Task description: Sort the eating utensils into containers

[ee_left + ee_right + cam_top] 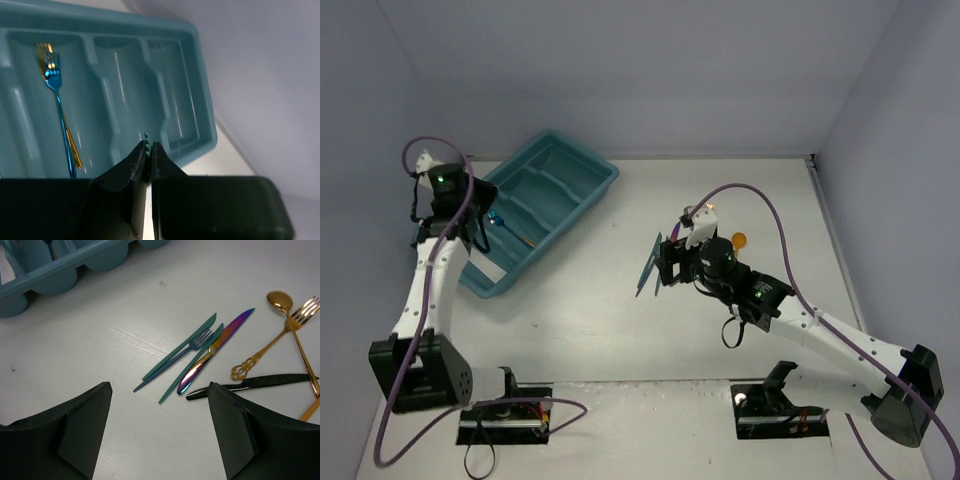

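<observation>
Tip: probably pinch those stiff, slick, skinny utensils mid-handle; seeing right pincer wide open, left pincer shut.

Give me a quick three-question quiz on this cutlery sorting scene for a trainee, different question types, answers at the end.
1. True or false: the right gripper is open and holds nothing.
2. In the teal tray, the blue fork lies on top of: A) a gold fork, B) a black spoon, C) a purple spoon.
3. Fill in: on the table, just below the iridescent knife, lies a ____ knife.
Key: 1 true; 2 A; 3 black.
</observation>
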You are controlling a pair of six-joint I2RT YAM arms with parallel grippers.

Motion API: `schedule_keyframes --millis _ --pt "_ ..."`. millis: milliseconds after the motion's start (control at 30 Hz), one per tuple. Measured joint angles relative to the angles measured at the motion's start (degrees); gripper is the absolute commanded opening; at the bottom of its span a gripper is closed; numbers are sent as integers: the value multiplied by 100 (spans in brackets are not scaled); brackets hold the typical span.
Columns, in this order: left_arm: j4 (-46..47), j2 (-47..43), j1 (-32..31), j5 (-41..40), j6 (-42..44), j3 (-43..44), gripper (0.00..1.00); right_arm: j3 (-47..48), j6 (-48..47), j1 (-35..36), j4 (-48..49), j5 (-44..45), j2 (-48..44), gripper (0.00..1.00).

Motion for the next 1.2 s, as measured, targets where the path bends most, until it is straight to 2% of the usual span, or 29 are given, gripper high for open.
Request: schedule_keyframes --millis 100,233,367,467,667,833,1033,1100,1200 --pt "179 623 664 286 -230 276 0 -70 5 -30 -48 63 -59 75" --pt "423 1628 1062 537 -502 662 2 -125 20 -48 -111 101 -63 76" --pt "440 2312 1106 635 -595 862 23 -131 25 -77 -175 150 -63 76" --pt "425 2580 1099 668 -612 921 45 -132 25 -90 -234 187 -62 76" --pt "402 2619 1097 685 -615 925 64 -132 79 -178 -311 318 24 75" --pt "282 2233 1096 684 -463 759 66 -100 318 -327 -337 447 503 71" --pt "-73 947 974 683 161 449 66 90 826 -897 -372 431 1350 59" --pt "-62 392 722 529 639 245 66 245 987 -1010 -466 421 1626 56" --pt "-237 -679 -62 533 1269 -310 66 680 1195 -1049 -429 332 2277 54"
